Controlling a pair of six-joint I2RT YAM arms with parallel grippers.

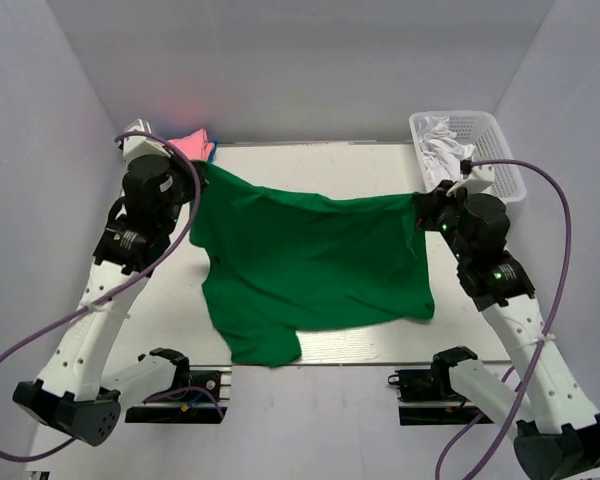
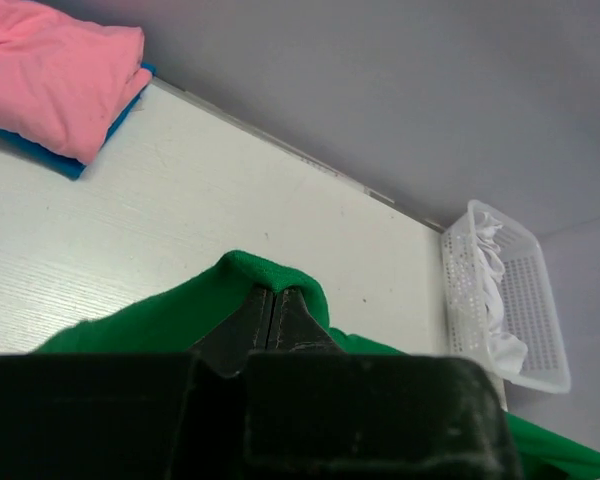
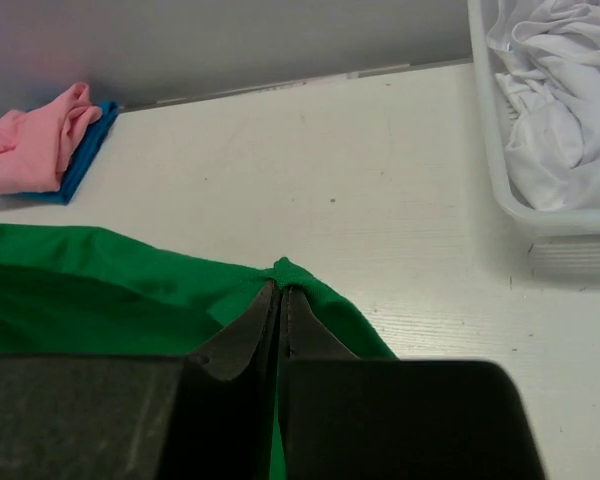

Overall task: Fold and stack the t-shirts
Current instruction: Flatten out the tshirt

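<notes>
A bright green t-shirt (image 1: pixel 310 260) hangs stretched between both arms above the table, its lower part draped toward the near edge. My left gripper (image 2: pixel 271 292) is shut on the shirt's far left corner (image 2: pixel 270 270). My right gripper (image 3: pixel 280 287) is shut on the far right corner (image 3: pixel 290 268). In the top view the left gripper (image 1: pixel 198 168) and the right gripper (image 1: pixel 420 197) hold the shirt's upper edge taut. A folded pink t-shirt (image 1: pixel 190 143) lies on a folded blue one (image 3: pixel 80 165) at the far left corner. White t-shirts (image 1: pixel 442 140) lie crumpled in the basket.
A white plastic mesh basket (image 1: pixel 495 160) stands at the far right corner of the white table (image 1: pixel 310 165). Grey walls close in the back and both sides. The arm bases sit at the near edge.
</notes>
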